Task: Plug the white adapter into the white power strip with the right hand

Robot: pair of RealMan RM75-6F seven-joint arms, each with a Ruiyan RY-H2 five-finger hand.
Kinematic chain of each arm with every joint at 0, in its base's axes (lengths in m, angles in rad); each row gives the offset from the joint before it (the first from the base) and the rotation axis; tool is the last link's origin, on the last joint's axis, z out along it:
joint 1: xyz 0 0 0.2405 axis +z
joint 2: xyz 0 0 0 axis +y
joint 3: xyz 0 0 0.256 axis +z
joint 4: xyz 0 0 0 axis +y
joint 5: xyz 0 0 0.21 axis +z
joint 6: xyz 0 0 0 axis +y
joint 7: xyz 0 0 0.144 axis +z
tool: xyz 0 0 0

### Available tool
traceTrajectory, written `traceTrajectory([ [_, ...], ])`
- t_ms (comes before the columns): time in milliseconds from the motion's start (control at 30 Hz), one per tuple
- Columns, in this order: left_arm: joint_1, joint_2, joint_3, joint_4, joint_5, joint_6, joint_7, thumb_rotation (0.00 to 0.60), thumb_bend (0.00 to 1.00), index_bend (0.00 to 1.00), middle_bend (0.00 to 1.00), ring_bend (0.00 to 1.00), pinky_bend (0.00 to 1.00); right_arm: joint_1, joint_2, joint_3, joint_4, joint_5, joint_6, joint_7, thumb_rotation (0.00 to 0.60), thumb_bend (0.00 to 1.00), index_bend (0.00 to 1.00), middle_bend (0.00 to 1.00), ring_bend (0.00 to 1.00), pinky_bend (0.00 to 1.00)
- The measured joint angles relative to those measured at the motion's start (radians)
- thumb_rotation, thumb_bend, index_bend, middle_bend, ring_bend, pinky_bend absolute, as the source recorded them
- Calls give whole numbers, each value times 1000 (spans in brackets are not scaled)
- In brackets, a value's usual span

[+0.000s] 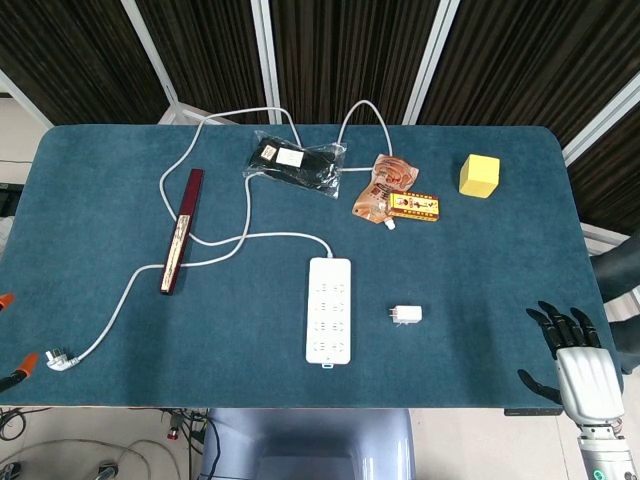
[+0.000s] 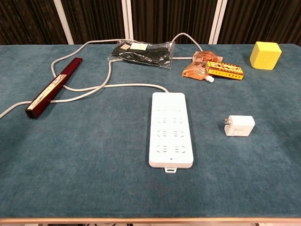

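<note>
White adapter (image 2: 239,125) lies on the blue counter (image 2: 94,165), prongs facing the white power strip (image 2: 170,130) just left of it, not touching. Right hand (image 1: 578,360) sits off the counter's near right corner, well apart from the adapter, fingers (image 1: 560,322) spread, holding nothing. Strip's cable (image 1: 240,238) loops back across the counter past a dark red flat box (image 1: 181,231). Black bagged item (image 2: 141,52), orange pouch (image 2: 196,68) and yellow cube (image 2: 265,55) along the far side
</note>
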Motion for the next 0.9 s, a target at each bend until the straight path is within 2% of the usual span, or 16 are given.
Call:
traceTrajectory([
  [100,-2,0,-1,-1,1,-1,3,600,189,163,0,0,84,12,5,-7,-14,20,-51,23,600,216,179,169,227,136],
  [267,-5,-3,3,0,7,-8,11,600,189,163,0,0,85,65,45,-8,-50,81,-198,85,600,216,185,174,229,137],
  [433,-9,-8,2,0,2,-15,19,600,189,163,0,0,84,145,101,10,-106,215,-380,81,600,216,185,174,229,137],
  [667,-9,-10,2,-1,1,-14,25,600,188,163,0,0,85,272,158,42,-187,454,-582,-22,600,216,185,175,229,137],
  [900,-10,-12,3,-1,1,-17,31,600,188,163,0,0,84,392,163,53,-229,676,-657,-194,600,217,185,175,228,137],
])
